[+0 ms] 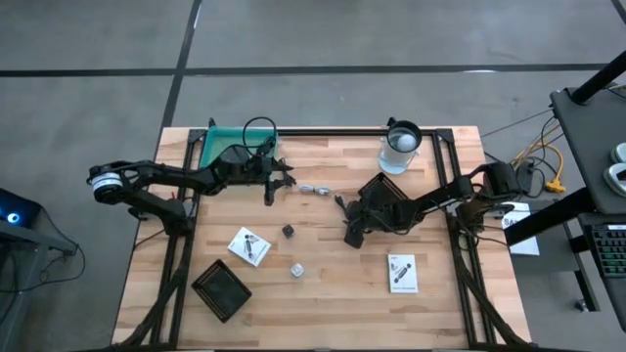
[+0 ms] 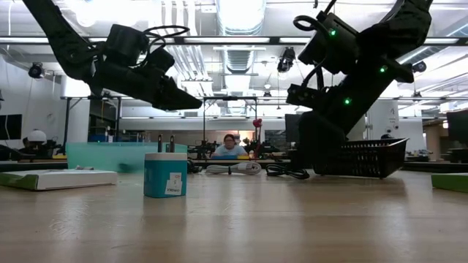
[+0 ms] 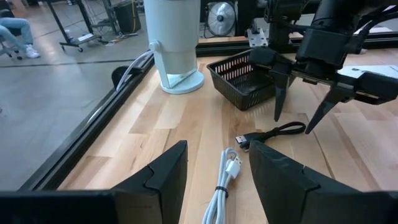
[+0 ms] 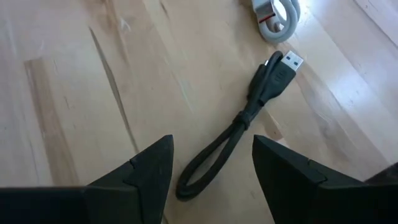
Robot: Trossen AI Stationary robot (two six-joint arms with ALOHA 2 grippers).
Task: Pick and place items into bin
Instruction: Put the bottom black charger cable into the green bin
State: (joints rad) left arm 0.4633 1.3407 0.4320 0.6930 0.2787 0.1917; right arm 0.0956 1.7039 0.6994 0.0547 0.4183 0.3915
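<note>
The right gripper [image 4: 211, 165] is held spread above the black cable [image 4: 239, 121], apparently for grasping; the left gripper [image 3: 217, 177] is spread too.

Matt black cable [image 4: 249, 118] — pale wood table [image 4: 93, 74]

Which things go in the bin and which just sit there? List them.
For the job: black cable, white cable, dark cube, white cube, white packet, second packet, teal bin.
Lying about: white container, black basket.
</note>
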